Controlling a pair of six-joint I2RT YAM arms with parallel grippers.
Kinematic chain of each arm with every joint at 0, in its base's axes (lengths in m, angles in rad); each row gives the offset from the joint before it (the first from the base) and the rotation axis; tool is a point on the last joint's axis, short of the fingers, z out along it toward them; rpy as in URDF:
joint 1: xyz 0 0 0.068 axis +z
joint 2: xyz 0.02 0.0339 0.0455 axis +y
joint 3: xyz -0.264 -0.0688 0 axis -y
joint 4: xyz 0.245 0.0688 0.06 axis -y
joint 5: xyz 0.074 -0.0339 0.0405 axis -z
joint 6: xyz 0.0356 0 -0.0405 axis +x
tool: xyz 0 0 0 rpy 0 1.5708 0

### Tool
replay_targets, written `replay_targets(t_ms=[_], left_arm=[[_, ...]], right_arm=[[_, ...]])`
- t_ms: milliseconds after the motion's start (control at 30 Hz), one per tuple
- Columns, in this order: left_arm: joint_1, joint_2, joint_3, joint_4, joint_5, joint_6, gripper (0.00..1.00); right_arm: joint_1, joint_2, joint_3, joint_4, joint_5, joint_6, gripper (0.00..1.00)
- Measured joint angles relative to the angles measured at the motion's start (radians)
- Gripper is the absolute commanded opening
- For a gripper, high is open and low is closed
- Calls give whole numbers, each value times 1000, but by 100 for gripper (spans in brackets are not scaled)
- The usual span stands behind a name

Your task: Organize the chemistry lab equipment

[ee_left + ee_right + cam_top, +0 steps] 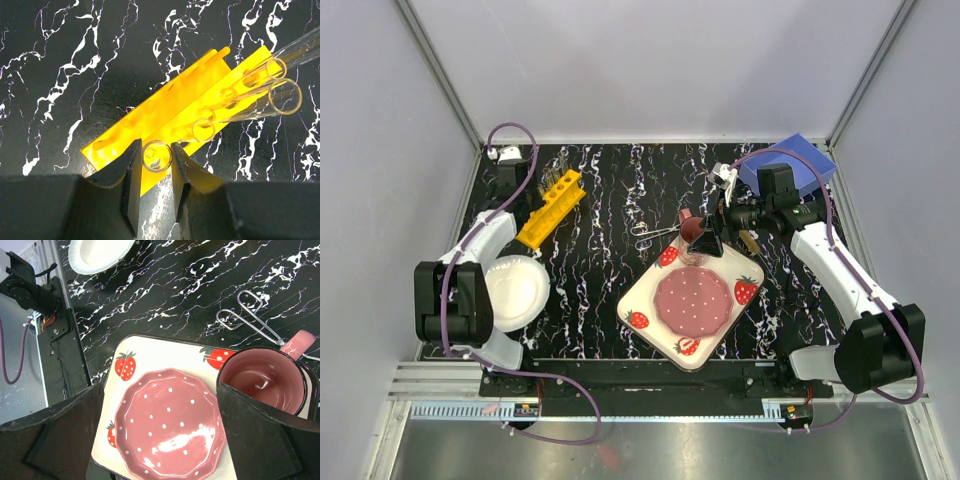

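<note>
The yellow rack lies on the black marble table, seen in the top view as the yellow rack at the back left. My left gripper is shut on a clear tube whose open rim shows between the fingers, over the rack's near end. Other clear tubes lean in the rack's holes. The metal tongs lie on the table beyond the tray. My right gripper stands open and holds nothing, hovering over the tray beside the pink mug.
A strawberry-print tray carries a pink dotted plate and the mug. A round white plate sits by the left arm's base. A blue box is at the back right corner.
</note>
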Motion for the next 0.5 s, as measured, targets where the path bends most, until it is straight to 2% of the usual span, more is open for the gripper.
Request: replay_targets(t_ms=[500], left_arm=[[-2,10,-31,25,1,0,34]], right_arm=[[-2,2,-1,0,0,0,100]])
